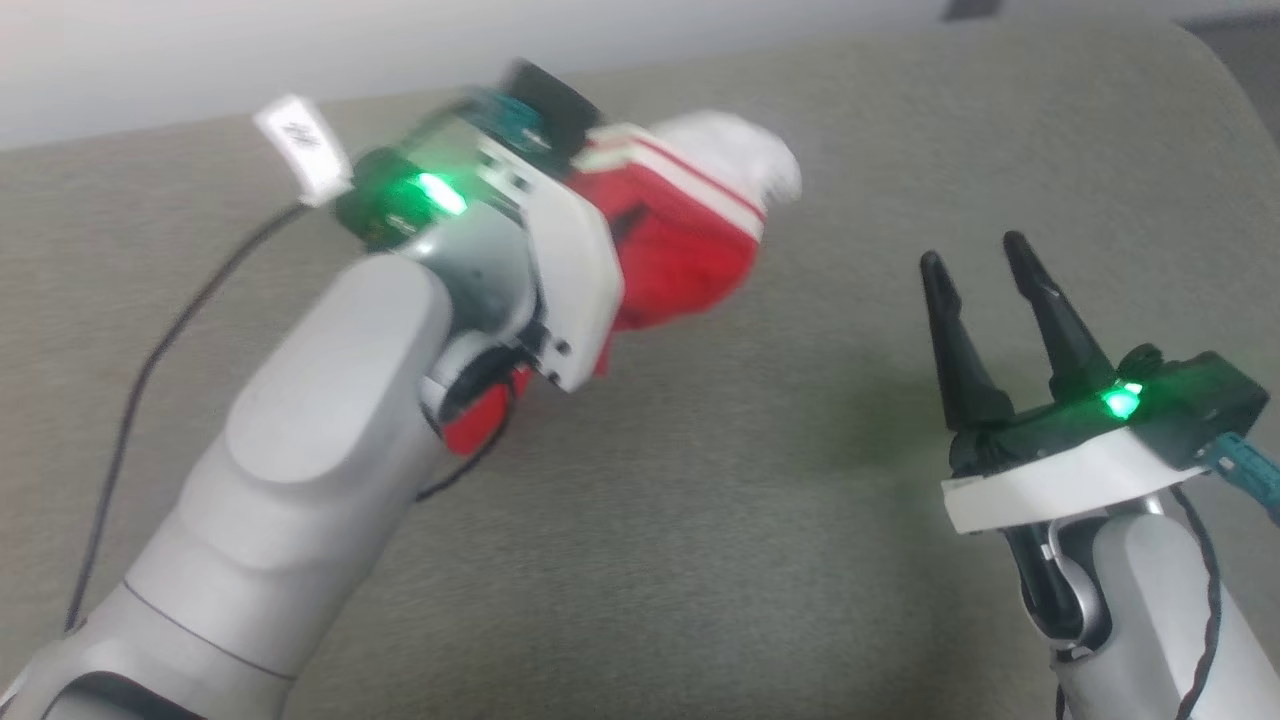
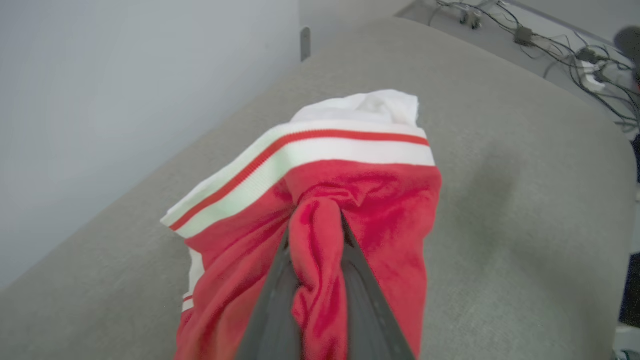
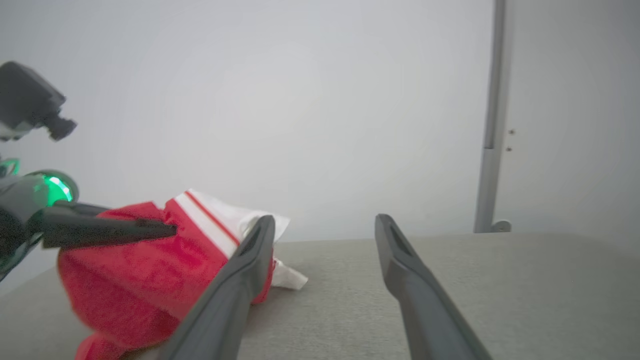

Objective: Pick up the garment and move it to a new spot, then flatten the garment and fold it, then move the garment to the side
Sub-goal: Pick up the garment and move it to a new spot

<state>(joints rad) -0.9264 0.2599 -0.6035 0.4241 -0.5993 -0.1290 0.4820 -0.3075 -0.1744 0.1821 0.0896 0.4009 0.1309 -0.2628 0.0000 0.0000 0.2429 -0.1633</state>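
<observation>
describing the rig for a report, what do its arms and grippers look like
Pale grey rounded forearms, white wrist collars, green wrist lights, thin black cables. The left gripper and right gripper have long tapered dark jaws. White tag by the left wrist.

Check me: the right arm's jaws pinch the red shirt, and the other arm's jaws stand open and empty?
No: the jaws of the left arm pinch the red shirt, as the left wrist view shows; those of the right arm stand open and empty.
</observation>
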